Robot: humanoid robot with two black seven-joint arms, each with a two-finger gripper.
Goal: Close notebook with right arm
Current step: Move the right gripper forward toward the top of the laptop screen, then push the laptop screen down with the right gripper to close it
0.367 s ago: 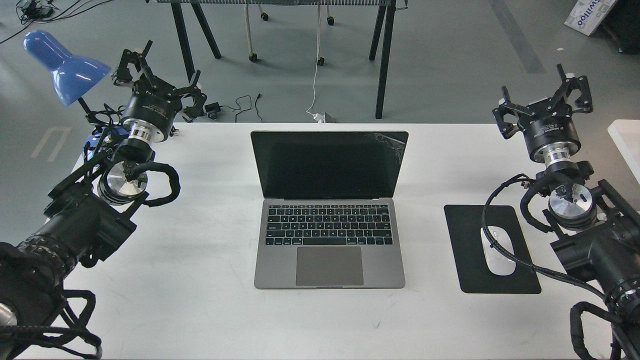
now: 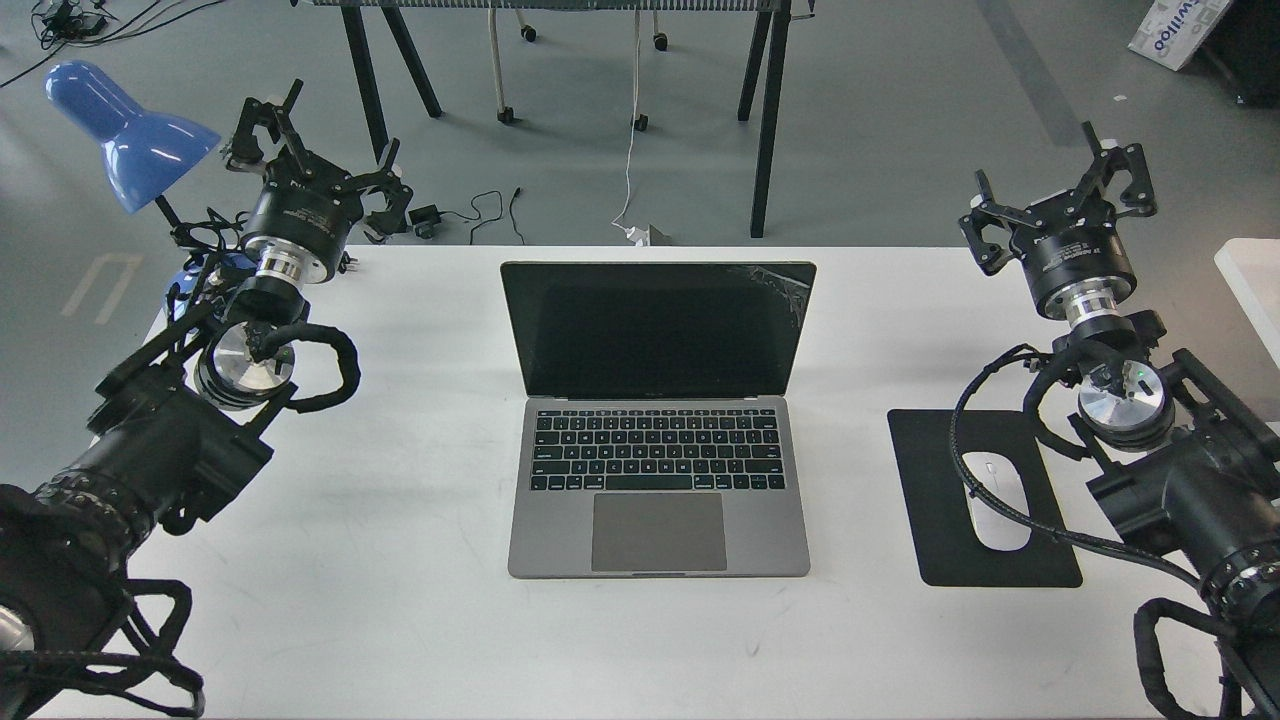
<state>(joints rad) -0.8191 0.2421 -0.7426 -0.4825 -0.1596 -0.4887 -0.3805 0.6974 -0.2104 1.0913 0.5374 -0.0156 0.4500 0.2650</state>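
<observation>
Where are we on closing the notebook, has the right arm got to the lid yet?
Nothing is done: the notebook lies fully open, screen upright. In hand: the right gripper hangs open off the lid's right side, touching nothing. The left gripper is open by the lamp. Left: reach the lid's top edge and fold it down.

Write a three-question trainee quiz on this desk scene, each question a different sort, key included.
1. True or false: the lid of the grey aluminium laptop is shut.
2. Which lies on the black rectangular mouse pad? A) white computer mouse B) pen C) phone
3. Fill in: the blue desk lamp stands near the ___ gripper.

Key:
1. False; the screen stands upright.
2. A.
3. Left; the left gripper is beside it, while the right gripper hangs open, apart from the laptop.
</observation>
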